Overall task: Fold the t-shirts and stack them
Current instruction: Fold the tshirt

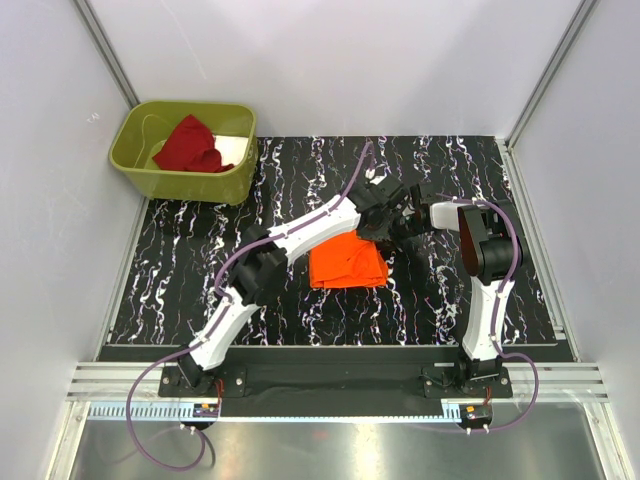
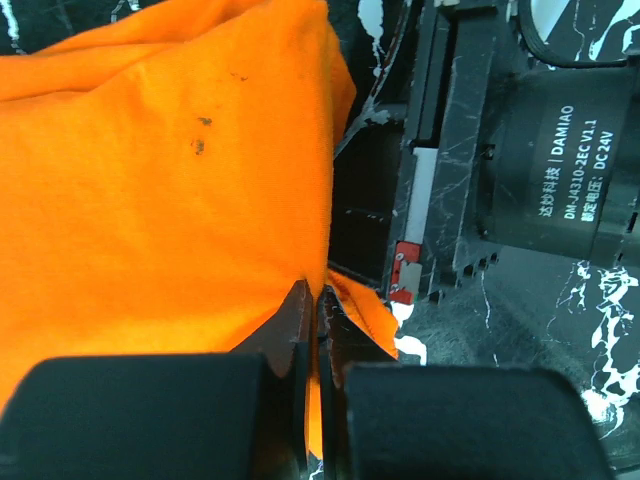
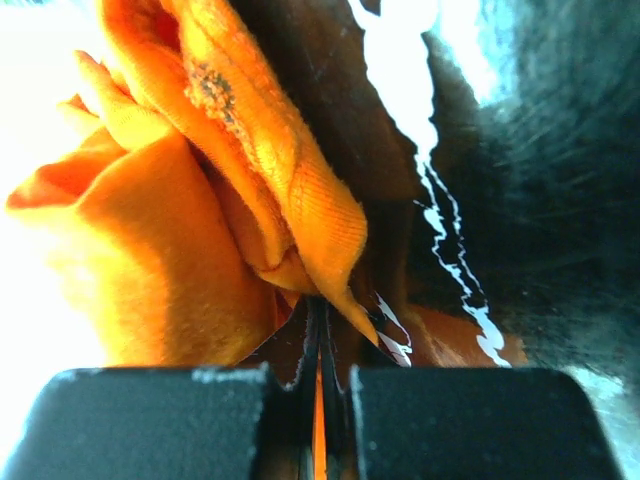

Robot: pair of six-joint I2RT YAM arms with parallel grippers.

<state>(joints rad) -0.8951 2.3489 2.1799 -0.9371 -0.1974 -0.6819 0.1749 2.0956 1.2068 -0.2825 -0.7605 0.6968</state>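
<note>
One orange t-shirt (image 1: 347,265) lies roughly folded mid black marbled mat (image 1: 200,270). At its far right corner, left gripper (image 2: 313,300) is pinched tight on an orange edge. Right gripper (image 3: 318,305), just beside it, is likewise clamped on orange cloth. Far left corner: olive bin (image 1: 135,165), dark red t-shirt (image 1: 190,147) crumpled inside.

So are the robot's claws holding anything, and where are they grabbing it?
Yes, both hold the orange shirt. The left gripper pinches a thin edge of it, and the right gripper pinches a bunched fold of cloth.
</note>
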